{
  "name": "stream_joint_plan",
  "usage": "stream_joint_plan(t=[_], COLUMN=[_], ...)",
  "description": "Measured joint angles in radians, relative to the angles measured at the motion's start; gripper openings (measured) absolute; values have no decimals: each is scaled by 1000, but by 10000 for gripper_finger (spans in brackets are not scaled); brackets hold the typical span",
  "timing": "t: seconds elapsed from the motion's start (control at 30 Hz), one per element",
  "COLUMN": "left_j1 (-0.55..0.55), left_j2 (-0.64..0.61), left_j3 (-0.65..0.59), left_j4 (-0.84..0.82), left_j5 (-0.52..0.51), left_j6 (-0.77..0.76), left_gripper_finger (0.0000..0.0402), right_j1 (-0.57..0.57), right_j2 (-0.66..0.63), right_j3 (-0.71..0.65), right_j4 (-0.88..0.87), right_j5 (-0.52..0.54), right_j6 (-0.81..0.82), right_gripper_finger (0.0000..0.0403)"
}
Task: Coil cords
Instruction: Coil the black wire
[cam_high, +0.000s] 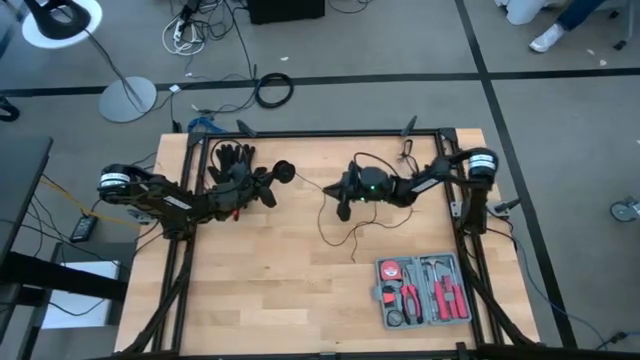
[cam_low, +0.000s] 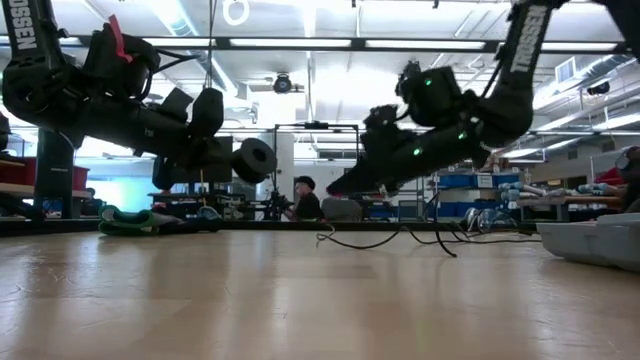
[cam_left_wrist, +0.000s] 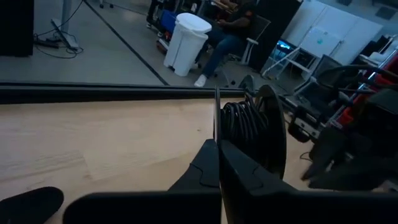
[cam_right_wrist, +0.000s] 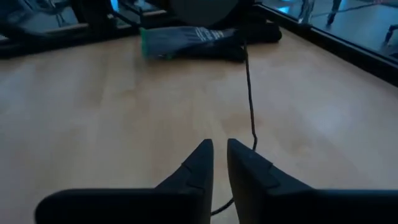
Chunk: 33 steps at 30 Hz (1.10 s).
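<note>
The cord is a thin black wire (cam_high: 322, 215), partly wound on a small round black spool (cam_high: 285, 172). My left gripper (cam_left_wrist: 219, 149) holds that spool up over the table's far left part. The loose wire (cam_right_wrist: 250, 93) trails from the spool across the wood and lies in slack loops (cam_low: 380, 243) near the middle. My right gripper (cam_right_wrist: 219, 149) hovers above this wire (cam_high: 343, 210), pointing toward the spool. A narrow gap shows between its fingertips and nothing is in it. The wire passes beneath its fingers. My left gripper pinches one thin flange of the spool (cam_left_wrist: 216, 121) between its two shut fingers, coming at it nearly level from the table's left. The spool (cam_low: 255, 160) stands on edge beyond the fingertips, clear of the table, with the coiled wire (cam_left_wrist: 239, 127) beside the pinched flange.
Dark gloves (cam_high: 235, 157) lie at the far left, behind the spool. A grey case of red-handled tools (cam_high: 425, 290) sits at the near right. A black frame rail (cam_high: 330, 133) rims the table. A seated person (cam_left_wrist: 230, 31) and a white bin (cam_left_wrist: 186, 40) are beyond it.
</note>
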Motion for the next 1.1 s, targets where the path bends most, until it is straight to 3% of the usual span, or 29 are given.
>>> stream_joint_plan(t=[0.17, 0.3, 0.5, 0.67, 1.1], left_j1=[0, 0, 0, 0, 0], left_j2=[0, 0, 0, 0, 0], left_j3=[2, 3, 3, 3, 3], left_j4=[-1, 3, 20, 28, 56], left_j5=[-1, -1, -1, 0, 2], left_j6=[28, 30, 31, 53, 54], left_gripper_finger=[0, 0, 0, 0, 0], right_j1=[-3, -2, -3, -3, -6], right_j2=[108, 165, 166, 165, 165], right_j3=[90, 188, 245, 246, 246], right_j4=[15, -83, -158, -188, -303], right_j5=[17, 45, 117, 215, 221], right_j6=[-33, -87, -131, -150, -90], right_gripper_finger=[64, 88, 114, 115, 86])
